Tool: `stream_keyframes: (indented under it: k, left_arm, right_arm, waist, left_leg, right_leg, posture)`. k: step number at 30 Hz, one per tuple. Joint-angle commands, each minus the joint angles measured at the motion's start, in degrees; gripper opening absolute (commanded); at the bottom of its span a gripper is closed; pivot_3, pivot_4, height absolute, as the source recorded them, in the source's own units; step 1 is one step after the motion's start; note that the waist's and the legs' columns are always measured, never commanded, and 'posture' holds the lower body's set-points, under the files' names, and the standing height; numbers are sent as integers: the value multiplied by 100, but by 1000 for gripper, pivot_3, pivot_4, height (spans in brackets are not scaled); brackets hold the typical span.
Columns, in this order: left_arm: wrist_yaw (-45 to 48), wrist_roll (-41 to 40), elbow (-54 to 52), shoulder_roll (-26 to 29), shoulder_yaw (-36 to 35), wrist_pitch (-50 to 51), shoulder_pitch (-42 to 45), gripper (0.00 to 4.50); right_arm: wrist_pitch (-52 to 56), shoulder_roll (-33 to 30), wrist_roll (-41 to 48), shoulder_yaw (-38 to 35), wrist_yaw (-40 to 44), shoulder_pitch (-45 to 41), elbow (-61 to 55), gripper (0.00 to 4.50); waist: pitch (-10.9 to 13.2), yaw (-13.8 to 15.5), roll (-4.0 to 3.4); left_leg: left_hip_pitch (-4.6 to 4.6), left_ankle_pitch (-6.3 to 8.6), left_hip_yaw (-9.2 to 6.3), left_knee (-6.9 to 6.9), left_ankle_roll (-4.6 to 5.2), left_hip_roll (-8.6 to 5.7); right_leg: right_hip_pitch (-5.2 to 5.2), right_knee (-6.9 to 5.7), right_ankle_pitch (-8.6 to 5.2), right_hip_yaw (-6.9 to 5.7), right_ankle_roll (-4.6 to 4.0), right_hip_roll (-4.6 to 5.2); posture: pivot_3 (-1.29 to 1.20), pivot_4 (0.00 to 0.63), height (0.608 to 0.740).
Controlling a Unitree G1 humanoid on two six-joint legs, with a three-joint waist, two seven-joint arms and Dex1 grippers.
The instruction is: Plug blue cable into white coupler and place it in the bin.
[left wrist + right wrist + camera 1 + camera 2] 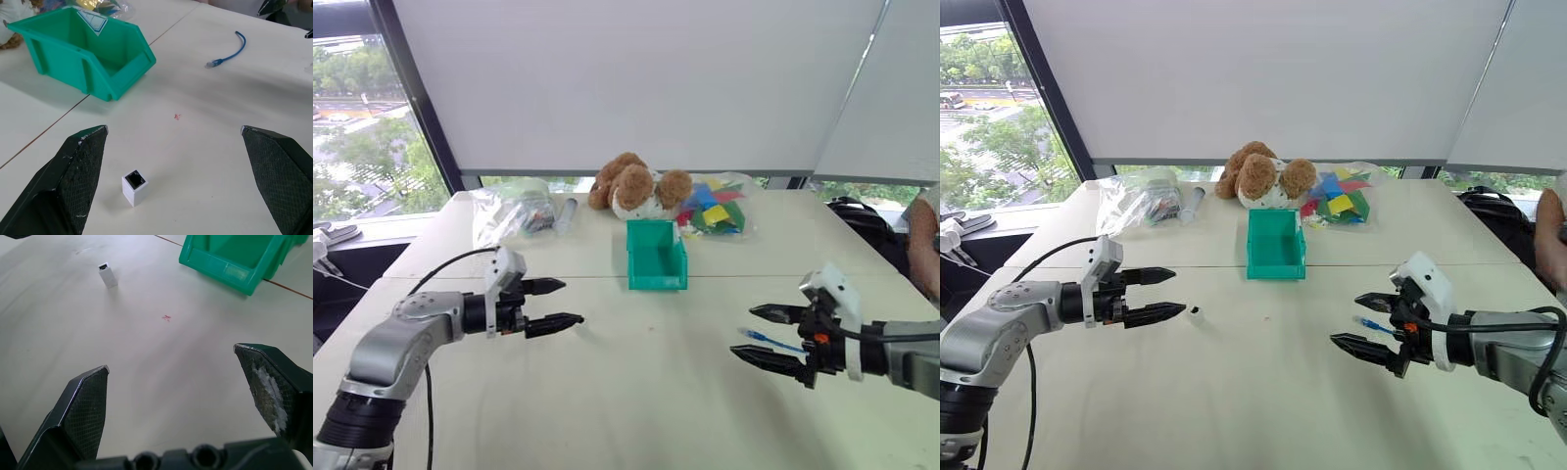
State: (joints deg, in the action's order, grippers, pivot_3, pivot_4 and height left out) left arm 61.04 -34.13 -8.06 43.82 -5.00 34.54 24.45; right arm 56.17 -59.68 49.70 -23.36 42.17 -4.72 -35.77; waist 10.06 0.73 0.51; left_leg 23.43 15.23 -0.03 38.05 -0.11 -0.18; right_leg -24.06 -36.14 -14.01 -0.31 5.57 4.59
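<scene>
From the head views, the left gripper (1163, 294) and the right gripper (1363, 323) both hover above the pale bench (1263, 392) with fingers spread wide and pinching nothing; the small teal-green plastic bin (1276, 245) sits at about twelve o'clock from the gap between them, its lowered lip facing the robot, and the small white boxy coupler (1195, 314) stands upright just past the left fingertips. The thin bright-blue cable (770, 341) lies on the bench between the right fingers, so a closing pinch risks trapping cord rather than plug, leaving the plug end free to droop at mating. In the left wrist view, the coupler (134, 187) stands between the left fingers (78, 166), close to one pad, its socket facing up; an off-centre squeeze would likely tip or skate this light piece. The cable (228, 53) lies curved, well apart at roughly one o'clock from the coupler, beside the bin (83, 54). In the right wrist view, the coupler (107, 274) stands alone at eleven o'clock from the right fingers (83, 406), with the bin (234, 259) at one o'clock.
</scene>
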Motion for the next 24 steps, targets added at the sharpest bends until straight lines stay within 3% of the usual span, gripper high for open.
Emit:
stream_keyframes:
  k: [1,10,24]
  left_arm:
    - [42,-88,-153,6,-76,-12,23,4500]
    - [-53,-137,-148,-95,-122,57,102,4500]
    - [-39,73,33,-33,-10,-45,211,4500]
  right_arm:
    - [-64,-117,-17,-146,55,-11,-92,4465]
    - [-27,-68,-28,-240,-26,131,-162,4465]
    - [-256,370,-179,257,-533,-103,-212,4465]
  waist:
    - [0,-1,0]
    - [0,-2,0]
    - [0,-2,1]
  left_leg:
    - [0,0,0,0,0,0]
    - [0,0,1,0,0,0]
    - [0,0,1,1,0,-1]
  right_leg:
    - [0,0,0,0,0,0]
    - [0,0,0,0,0,0]
    - [0,-1,0,0,0,0]
  posture:
    - [0,150,740]
    - [0,150,740]
    - [0,150,740]
